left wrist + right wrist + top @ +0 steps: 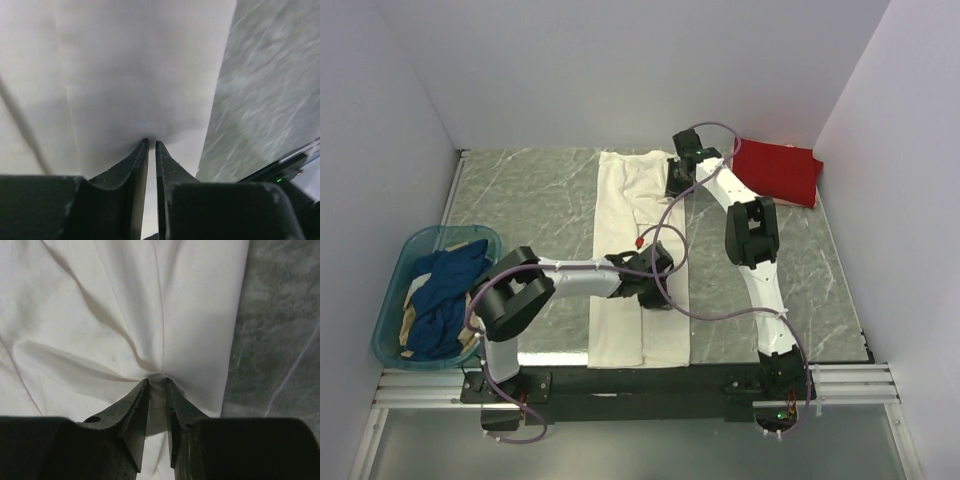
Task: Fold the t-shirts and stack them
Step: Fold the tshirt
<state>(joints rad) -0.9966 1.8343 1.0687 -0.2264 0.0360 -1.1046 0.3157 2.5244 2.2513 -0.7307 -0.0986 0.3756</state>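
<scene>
I have the long cream-white cloth t-shirt (615,220) lying as a narrow strip on the grey marbled table (520,200), its long axis running from my near edge straight away to the far edge. Both grippers sit on its right-hand edge. The left gripper (650,272) is over smooth, flat cloth in the near half, jaws almost together. The right gripper (680,178) pinches a tuck of the cloth at the far end, with the fabric puckered between its tips. The right arm is nearer the far hem, so I judge any end-over-end fold starts there, coming towards me. The folded red cloth t-shirt (778,170) waits in the far right corner, just beyond.
</scene>
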